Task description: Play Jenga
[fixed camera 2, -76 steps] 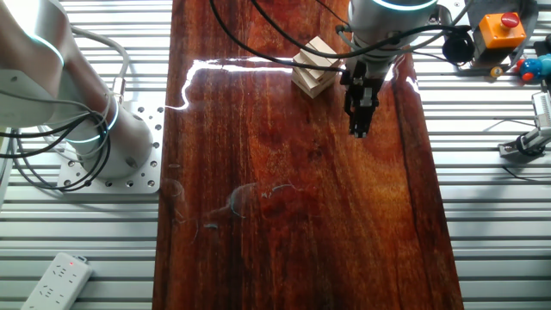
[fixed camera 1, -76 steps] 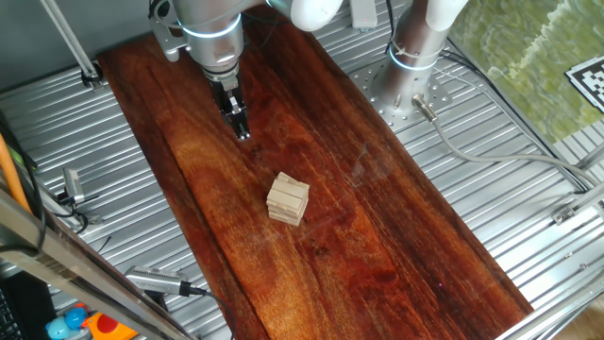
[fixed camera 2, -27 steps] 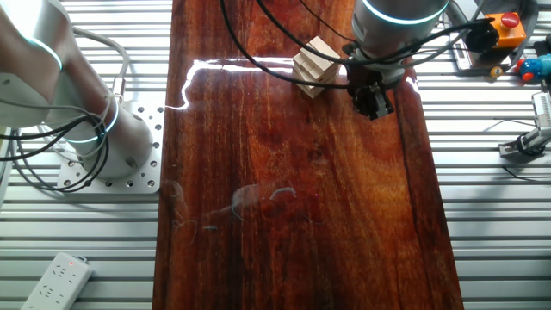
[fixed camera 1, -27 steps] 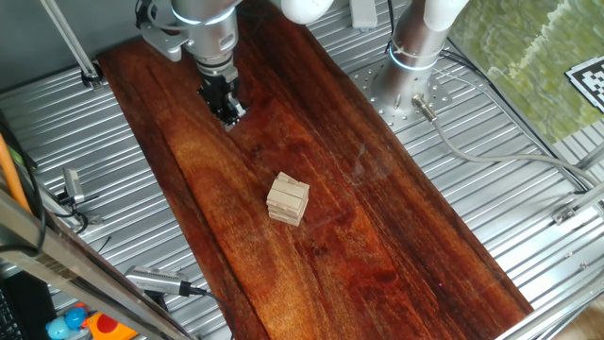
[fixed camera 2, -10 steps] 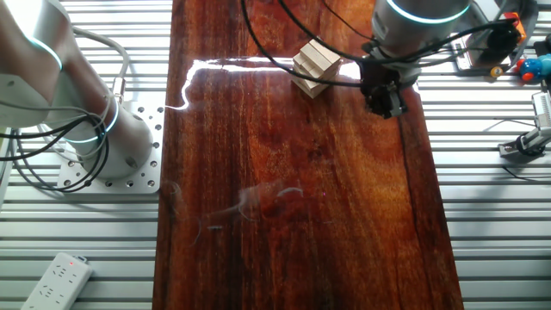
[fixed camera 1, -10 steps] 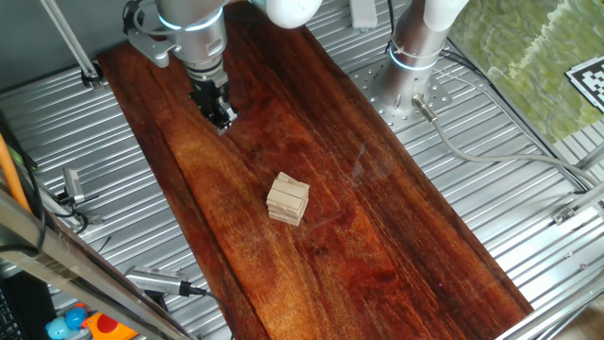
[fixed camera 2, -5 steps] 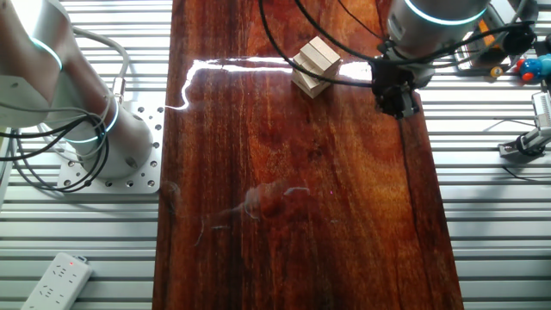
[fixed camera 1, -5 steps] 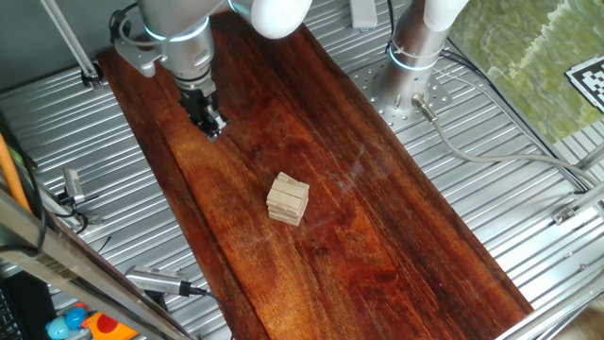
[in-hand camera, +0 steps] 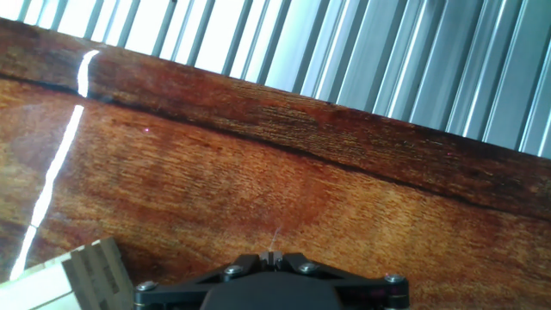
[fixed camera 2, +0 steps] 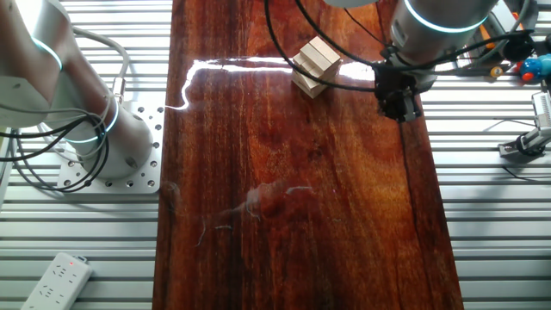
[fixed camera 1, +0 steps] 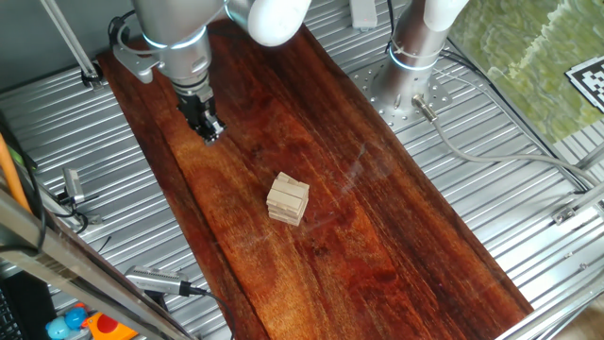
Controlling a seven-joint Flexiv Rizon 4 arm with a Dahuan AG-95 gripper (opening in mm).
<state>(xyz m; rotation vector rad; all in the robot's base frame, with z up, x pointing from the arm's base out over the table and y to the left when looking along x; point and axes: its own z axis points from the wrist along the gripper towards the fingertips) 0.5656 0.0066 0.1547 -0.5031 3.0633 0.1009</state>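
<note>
The black two-finger end effector (fixed camera 1: 211,132) hangs near the dark wood board's (fixed camera 1: 377,236) edge, fingers pressed together and empty, apart from the pale wooden Jenga stack (fixed camera 1: 288,198).

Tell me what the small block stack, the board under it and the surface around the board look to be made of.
Block stack: pale unfinished-looking wood, matte, faint grain. Board: dark reddish wood, probably varnished, since it shows strong grain and mirrors a bright light streak. Surrounding surface: likely aluminium, silver-grey with straight ribbed slots.
</note>
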